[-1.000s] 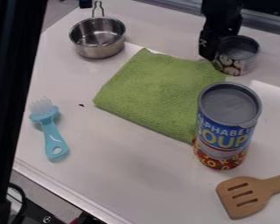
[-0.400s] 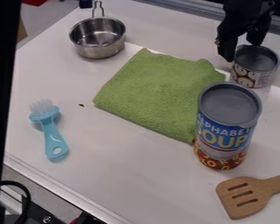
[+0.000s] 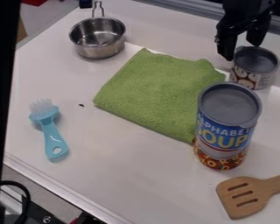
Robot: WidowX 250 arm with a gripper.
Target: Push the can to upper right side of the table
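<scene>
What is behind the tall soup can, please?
Behind the tall soup can stands the small can, with the green cloth beside them. Whatever the tall soup can covers cannot be seen.

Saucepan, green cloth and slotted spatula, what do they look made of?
Saucepan: metal, probably stainless steel, given its shiny reflections. Green cloth: soft, fuzzy textile, perhaps microfiber. Slotted spatula: smooth wood, judging by its warm tan-brown tone.

Arm above gripper cropped at top, spatula handle at right; green cloth partly occluded by soup can.
</scene>
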